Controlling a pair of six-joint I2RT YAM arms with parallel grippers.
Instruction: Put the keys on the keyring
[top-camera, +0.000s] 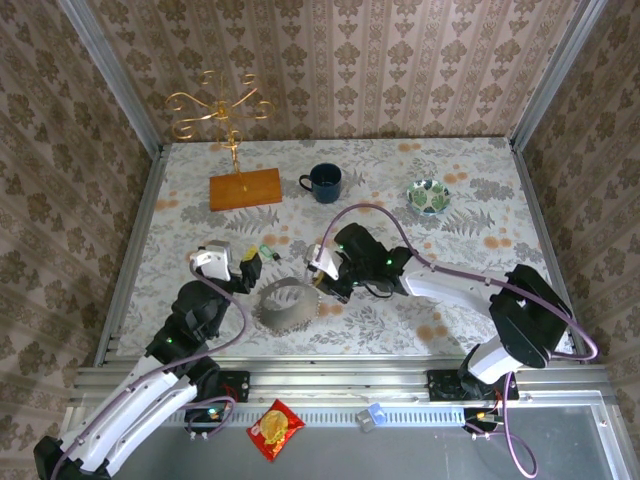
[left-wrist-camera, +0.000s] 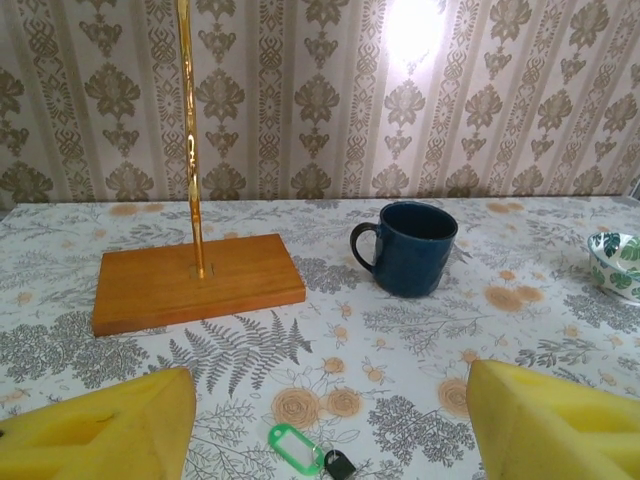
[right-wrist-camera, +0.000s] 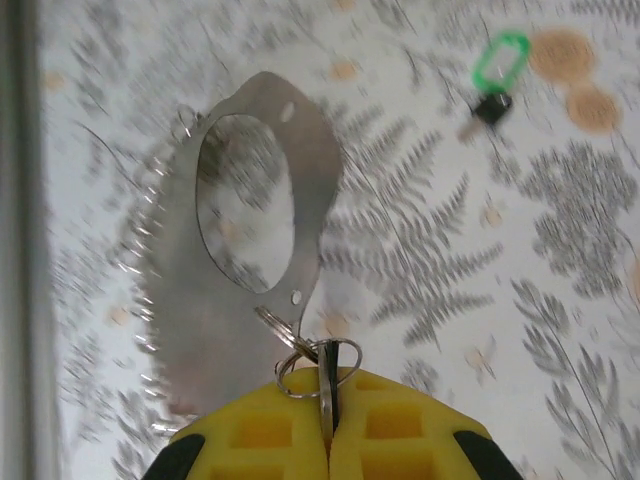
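Observation:
A key with a green tag (left-wrist-camera: 296, 447) and a black head (left-wrist-camera: 339, 464) lies on the table, low between my left gripper's (left-wrist-camera: 330, 405) wide-open yellow fingers (left-wrist-camera: 110, 430), touching neither. From above, this key (top-camera: 265, 253) sits just right of the left gripper (top-camera: 240, 262). The grey metal plate (top-camera: 288, 303) lies in front of it. My right gripper (right-wrist-camera: 325, 400) is shut on a thin flat metal piece linked to the keyring (right-wrist-camera: 300, 352) at the plate's (right-wrist-camera: 300, 150) end; I cannot tell if that piece is a key. The green key (right-wrist-camera: 497, 65) lies farther off.
A gold wire stand (top-camera: 220, 110) on a wooden base (left-wrist-camera: 195, 283) is at the back left. A dark blue mug (left-wrist-camera: 415, 248) stands mid-back and a patterned bowl (top-camera: 428, 197) at the back right. A red snack packet (top-camera: 275, 430) lies below the table's near edge.

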